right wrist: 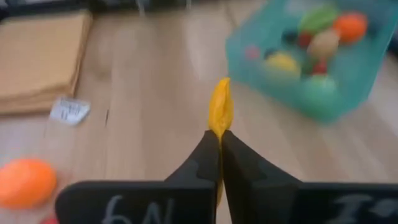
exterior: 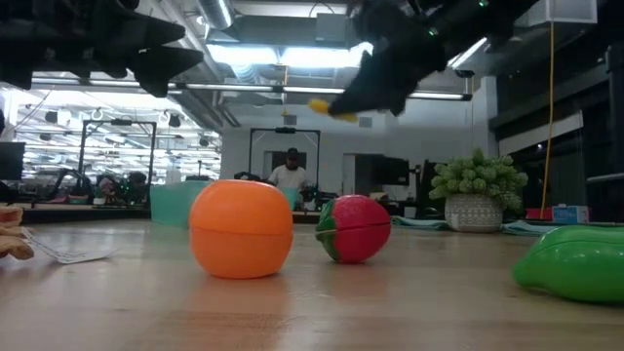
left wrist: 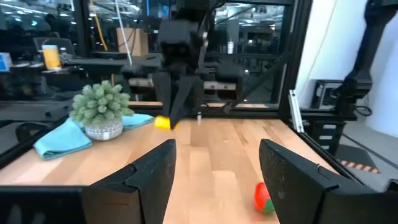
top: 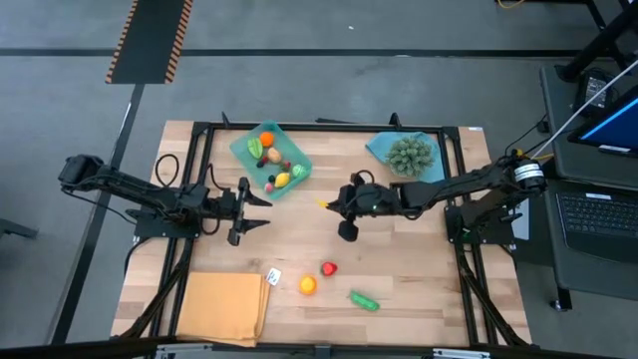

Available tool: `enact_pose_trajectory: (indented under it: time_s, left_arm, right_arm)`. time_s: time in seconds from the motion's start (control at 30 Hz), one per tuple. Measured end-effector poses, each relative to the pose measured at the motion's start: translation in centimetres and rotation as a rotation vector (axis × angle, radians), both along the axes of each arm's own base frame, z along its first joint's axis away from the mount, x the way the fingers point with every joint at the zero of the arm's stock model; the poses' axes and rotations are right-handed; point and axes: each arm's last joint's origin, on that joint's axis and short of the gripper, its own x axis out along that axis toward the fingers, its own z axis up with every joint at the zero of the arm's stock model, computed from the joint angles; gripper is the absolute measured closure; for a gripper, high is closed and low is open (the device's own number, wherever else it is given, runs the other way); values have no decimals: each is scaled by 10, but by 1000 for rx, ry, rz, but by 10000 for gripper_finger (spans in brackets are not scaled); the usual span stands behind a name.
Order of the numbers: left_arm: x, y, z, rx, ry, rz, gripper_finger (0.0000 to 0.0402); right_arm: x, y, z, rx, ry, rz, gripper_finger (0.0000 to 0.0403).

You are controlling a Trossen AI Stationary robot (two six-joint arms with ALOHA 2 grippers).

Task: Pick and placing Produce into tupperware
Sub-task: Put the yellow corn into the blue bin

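The tupperware (top: pixel 270 158) sits at the far left of the tabletop (top: pixel 399 269), already holding several pieces of produce. Nearest the front edge, an orange fruit (top: pixel 307 285), a red fruit (top: pixel 329 268) and a green vegetable (top: pixel 364 300) lie loose, well apart from the tray, with a tan mat (top: pixel 223 306) and a small white tag (top: pixel 273 276) to their left.

Mid-table, the right gripper (right wrist: pixel 219 144) hangs above the wood with its jaws pinched tight on a thin yellow piece (right wrist: pixel 220 109), which sticks out past the tips. The left gripper (top: pixel 249 210) waits just in front of the tray, jaws partly apart and empty.

The step in hand looks like bringing the yellow piece to the left gripper to hand it over. Doing it well likely means lining it up between the left jaws, stopping there, and letting go only once they have closed on it.

Farther back on the right, a bushy plant (top: pixel 410 154) stands on a blue cloth (top: pixel 384 148).
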Motion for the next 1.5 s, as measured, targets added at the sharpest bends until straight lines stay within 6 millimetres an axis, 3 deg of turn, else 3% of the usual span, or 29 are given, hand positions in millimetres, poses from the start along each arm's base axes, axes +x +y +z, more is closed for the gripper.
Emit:
enact_pose_trajectory:
  time_s: [0.17, 0.43, 1.1, 1.5]
  left_arm:
    - [2, 5, 0, -1, -2, 45, 178]
    - [8, 12, 1, -7, -54, 99, 178]
    - [19, 14, 1, -6, -124, 117, 179]
    - [61, 11, 18, 68, -97, 113, 197]
  right_arm:
    - [9, -4, 11, -70, -179, 47, 396]
    - [17, -13, -2, -46, -444, 115, 396]
    - [28, -17, -7, -81, -609, 222, 399]
    - [28, -17, -7, -78, -607, 228, 399]
